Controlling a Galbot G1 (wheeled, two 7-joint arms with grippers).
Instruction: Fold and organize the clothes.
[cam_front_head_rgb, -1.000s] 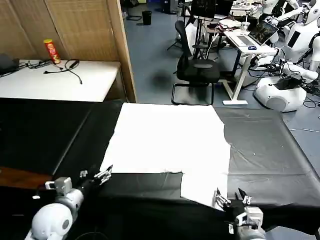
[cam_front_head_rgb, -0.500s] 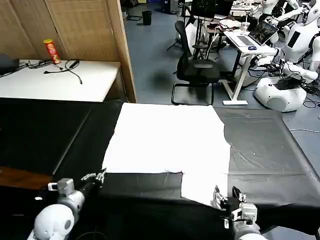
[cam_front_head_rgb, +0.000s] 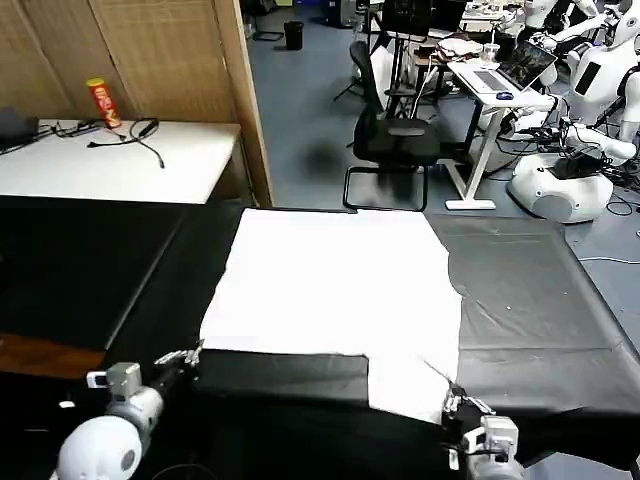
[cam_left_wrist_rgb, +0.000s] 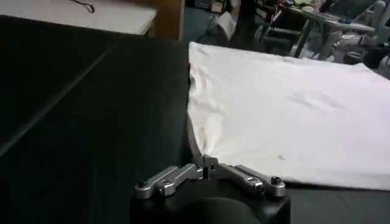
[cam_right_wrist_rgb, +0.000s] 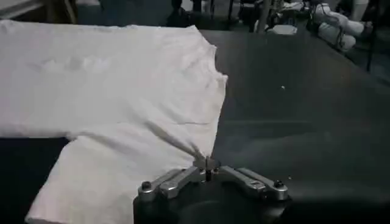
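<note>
the t-shirt (cam_front_head_rgb: 335, 290) lies spread, plain side up, on the black table (cam_front_head_rgb: 540, 300), and both grippers sit at its near edge, one at each corner.

the left gripper (cam_front_head_rgb: 190, 354) has its fingers pressed together on the cloth's near-left corner; in the left wrist view the left gripper (cam_left_wrist_rgb: 207, 163) shows a small peak of fabric drawn into the closed tips, with the rest of the t-shirt (cam_left_wrist_rgb: 286, 109) running ahead of it and off toward the other arm. the right gripper (cam_front_head_rgb: 462, 402) pinches the near-right edge, at the sleeve that juts toward the robot; in the right wrist view the right gripper (cam_right_wrist_rgb: 206, 162) has a taut crease running up into its closed tips, with the t-shirt (cam_right_wrist_rgb: 116, 85) lying ahead of it and out to the side of the left arm.

judging from this, the shirt is held but no fold is made yet, so the task looks early.

the likely trouble is the thinness of both holds. each gripper seems to have only a sliver of fabric, so a quick lift or an uneven pull could let a corner slip free. the right side looks to be on the sleeve rather than the hem, so lifting may raise the sleeve alone and skew the fold. if the two arms travel at different rates, the cloth could twist or bunch, and drag on the table could pull it out of the tips.
</note>
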